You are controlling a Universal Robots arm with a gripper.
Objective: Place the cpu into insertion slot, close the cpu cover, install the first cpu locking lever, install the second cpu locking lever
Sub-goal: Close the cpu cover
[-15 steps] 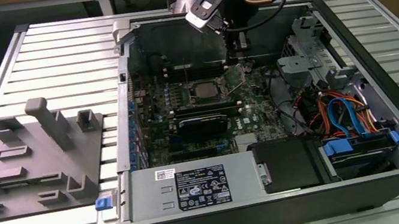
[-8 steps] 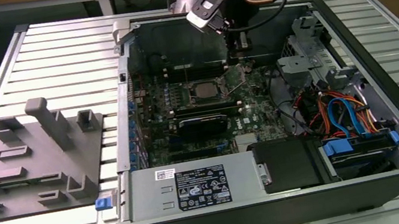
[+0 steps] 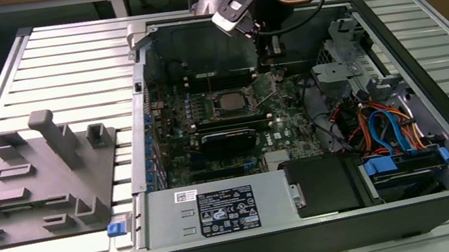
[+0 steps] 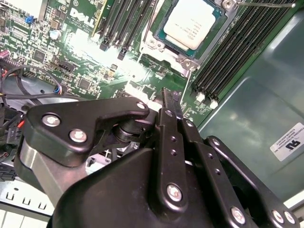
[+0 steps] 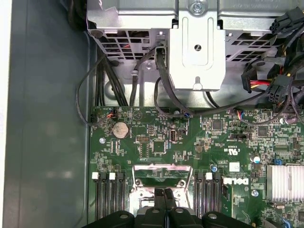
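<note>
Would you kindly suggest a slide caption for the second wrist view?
Shut gripper hovers over the motherboard, the cpu seated between two banks of memory slots.

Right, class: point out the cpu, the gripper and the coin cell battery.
cpu [image 4: 192,23]: second wrist view, middle of its metal top.
gripper [image 5: 160,192]: first wrist view, between its fingertips.
coin cell battery [image 5: 120,129]: first wrist view, its round face.
</note>
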